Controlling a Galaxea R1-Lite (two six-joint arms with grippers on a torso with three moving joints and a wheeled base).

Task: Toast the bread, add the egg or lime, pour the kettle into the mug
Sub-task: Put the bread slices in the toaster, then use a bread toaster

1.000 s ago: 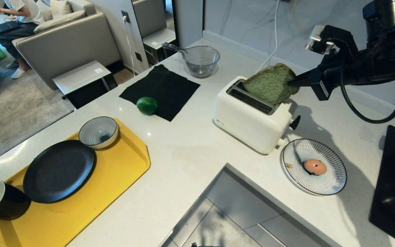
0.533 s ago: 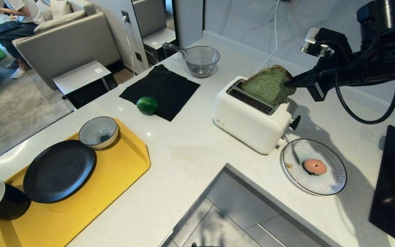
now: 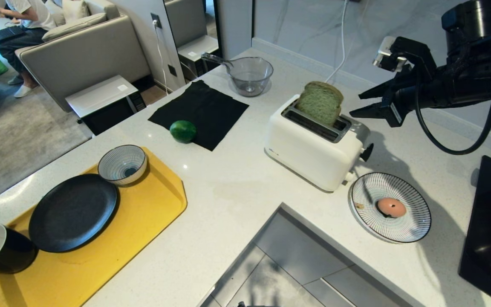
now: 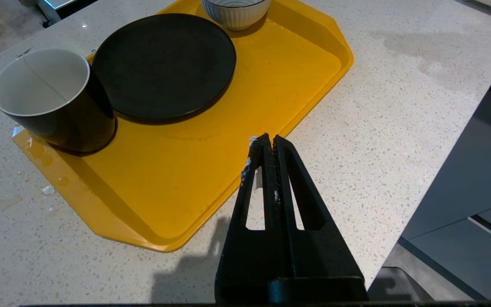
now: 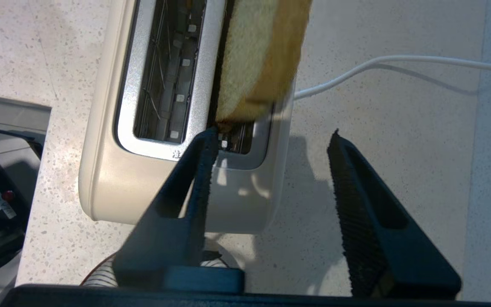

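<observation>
Right gripper (image 3: pixel 359 103) slanting down beside toaster (image 3: pixel 313 145), fingers wide, clear of bread (image 3: pixel 320 102). Left gripper (image 4: pixel 269 143) fingers closed, empty. No legible writing.

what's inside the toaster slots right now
The bread stands upright in the toaster's rear slot, its top half sticking out; its lower part is hidden. The front slot shows only bare wire guides.

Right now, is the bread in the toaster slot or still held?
In the slot: the bread stands upright in the toaster's rear slot, upper half protruding. The right gripper is open beside it, not touching.
</observation>
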